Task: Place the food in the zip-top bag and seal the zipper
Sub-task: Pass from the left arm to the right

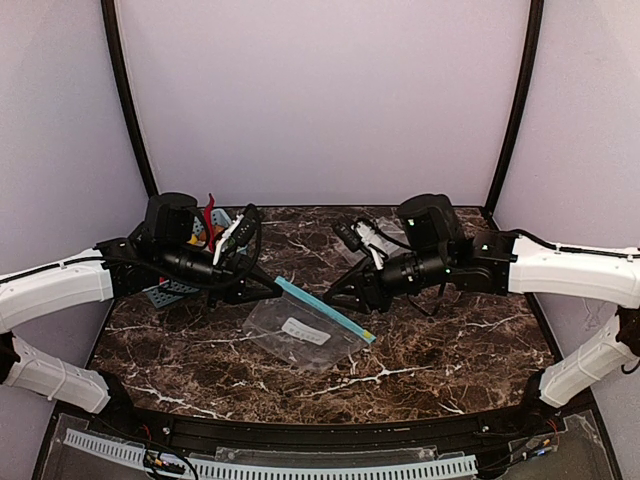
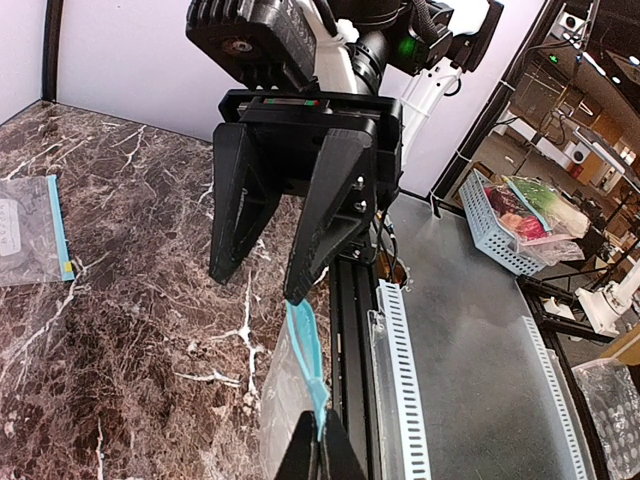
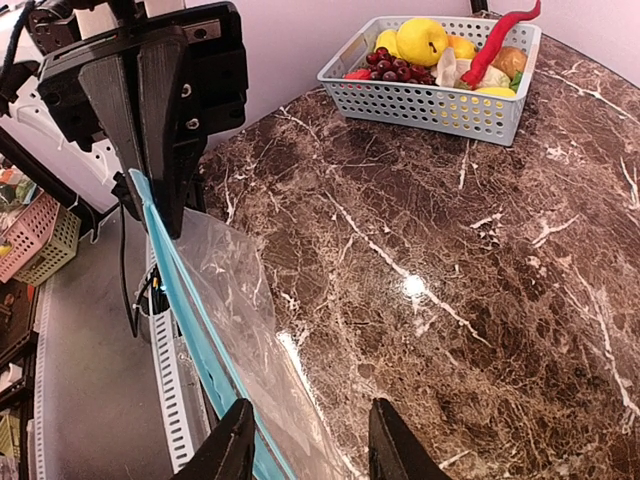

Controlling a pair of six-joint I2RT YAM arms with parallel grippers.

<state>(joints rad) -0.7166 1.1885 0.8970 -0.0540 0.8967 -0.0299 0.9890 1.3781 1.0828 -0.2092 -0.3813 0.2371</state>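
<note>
Enclosure: pale lilac walls on three sides of a dark brown, white-veined marble table.
Target bag: small clear plastic zip-top bag with a white label patch; lies near the middle of the table, between the two arms.
Zipper: narrow teal-blue strip along the bag's far edge, running diagonally from one gripper towards the other.
Left gripper: clenched on one end of the teal strip, lifting that corner off the table.
Right gripper: jaws parted, clamping nothing; the opposite end of the strip lies just beside one finger and clear film passes between the fingers.
Food: bright yellow round-oval lemons; in a pale grey-blue perforated plastic basket at the table's far left, well apart from the bag.
Other basket contents: dark purple grapes, long red chili pepper.
Second bag: similar clear pouch with teal edge, flat on the table behind the right arm.
</note>
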